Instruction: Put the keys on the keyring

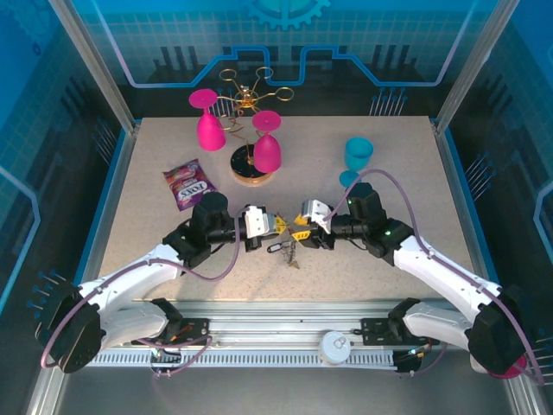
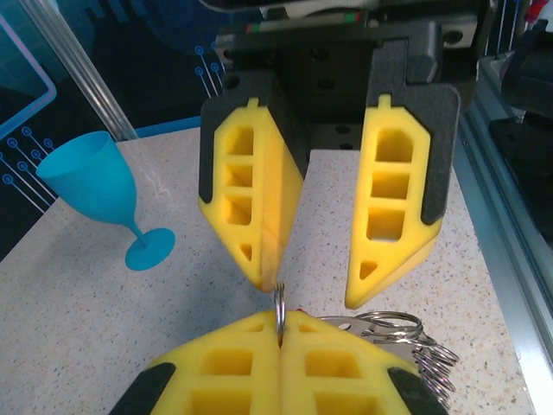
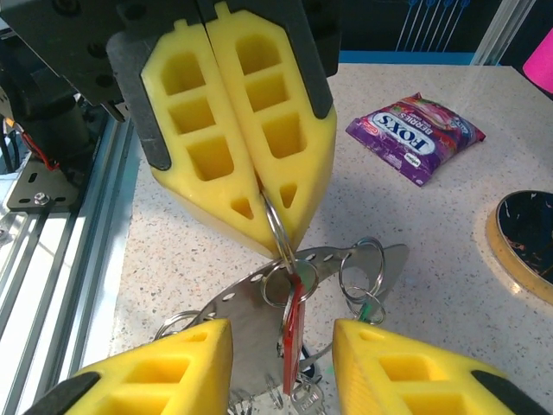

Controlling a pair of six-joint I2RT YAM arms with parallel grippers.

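Two grippers meet nose to nose above the near middle of the table [image 1: 389, 173]. The left gripper [image 3: 276, 240] is squeezed tight on a thin silvery ring, the keyring [image 2: 279, 303] as best I can judge, which stands edge-on out of its fingertips. The keys [image 3: 294, 320], one tagged red and another green, hang from it in a bunch among several small split rings and a pierced metal plate. The bunch hangs between the two arms, and I cannot tell whether its lowest piece touches the surface.

The right gripper [image 2: 313, 292] faces the bunch with its fingers parted and the red-tagged key between them. In the left wrist view, the tip of one finger lines up with the top of the ring while the other stands off to the side.

I judge the step in hand to be the right gripper taking hold of one piece to work it along the ring. To do it well, I would:

- Treat the left pinch as the anchor and leave it firm.
- Keep the right gripper so its gap is centred on a single key or its own small ring, not on the whole tangle.
- Close only once that one piece sits squarely between the pads.

A sideways shove from either finger could twist the ring out of the left pinch, so I would move slowly and straight. The split rings look snagged together and may drag their neighbours along.
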